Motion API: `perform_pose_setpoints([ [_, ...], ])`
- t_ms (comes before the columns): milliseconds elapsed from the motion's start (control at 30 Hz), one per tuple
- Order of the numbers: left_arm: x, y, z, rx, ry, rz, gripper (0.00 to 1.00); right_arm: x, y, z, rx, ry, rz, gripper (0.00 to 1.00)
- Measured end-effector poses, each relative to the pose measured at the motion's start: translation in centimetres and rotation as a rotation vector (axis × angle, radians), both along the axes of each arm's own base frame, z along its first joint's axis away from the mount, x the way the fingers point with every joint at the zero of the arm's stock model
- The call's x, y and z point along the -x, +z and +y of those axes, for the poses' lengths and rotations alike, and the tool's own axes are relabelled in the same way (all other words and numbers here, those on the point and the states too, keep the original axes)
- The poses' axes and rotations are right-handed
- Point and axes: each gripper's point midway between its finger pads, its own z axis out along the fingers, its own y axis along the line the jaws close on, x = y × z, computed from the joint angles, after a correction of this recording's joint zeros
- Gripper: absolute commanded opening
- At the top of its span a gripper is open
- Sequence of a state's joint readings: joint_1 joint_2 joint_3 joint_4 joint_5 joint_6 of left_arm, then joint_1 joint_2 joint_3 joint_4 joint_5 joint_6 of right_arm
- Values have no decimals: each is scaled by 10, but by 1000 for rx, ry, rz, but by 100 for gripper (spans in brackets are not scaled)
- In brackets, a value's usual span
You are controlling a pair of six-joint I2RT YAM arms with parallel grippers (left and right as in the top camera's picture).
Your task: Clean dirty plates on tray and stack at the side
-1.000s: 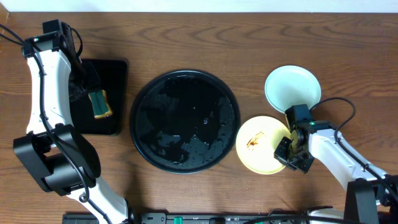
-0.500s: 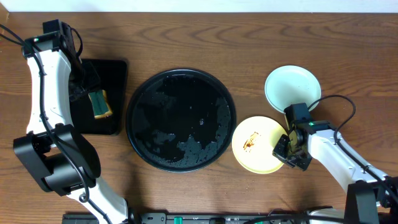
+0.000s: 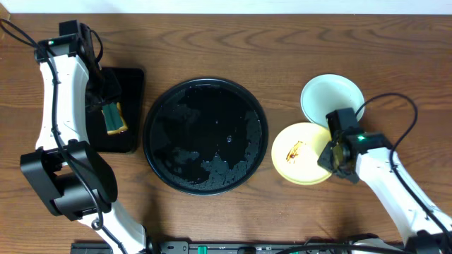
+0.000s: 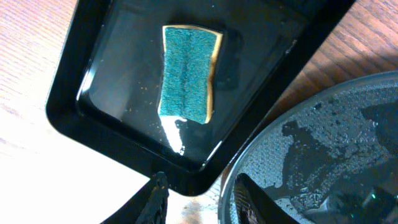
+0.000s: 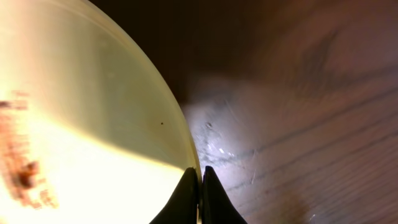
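The yellow plate (image 3: 296, 152), brown-smeared, sat right of the round black tray (image 3: 205, 82), beside the mint plate (image 3: 332, 99); right gripper (image 5: 199, 179) clamped its right rim. The left gripper (image 4: 200, 200) stood partly open, empty, above the rectangular tray (image 4: 112, 81).

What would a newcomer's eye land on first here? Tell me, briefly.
The big round black tray, wet and glossy, sits at the centre of the table with no plate on it. Right of it, the right gripper pinches the rim of a yellow plate smeared brown, beside a mint plate. At far left, a green sponge lies in a smaller rectangular tray.
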State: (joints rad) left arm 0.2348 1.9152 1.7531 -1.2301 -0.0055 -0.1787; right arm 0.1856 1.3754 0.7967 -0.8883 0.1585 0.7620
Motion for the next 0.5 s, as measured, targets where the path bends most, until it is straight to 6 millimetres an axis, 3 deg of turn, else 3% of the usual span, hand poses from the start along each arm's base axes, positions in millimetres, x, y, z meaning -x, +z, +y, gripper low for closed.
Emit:
perform_pose_setpoints([
  [233,-1,0,-4,0,-10,0,36,-30,41,1,11,18,-121,2],
  [500,-1,0,-3,0,-10,-1,36,-51,63,3,11,31,-196,2],
])
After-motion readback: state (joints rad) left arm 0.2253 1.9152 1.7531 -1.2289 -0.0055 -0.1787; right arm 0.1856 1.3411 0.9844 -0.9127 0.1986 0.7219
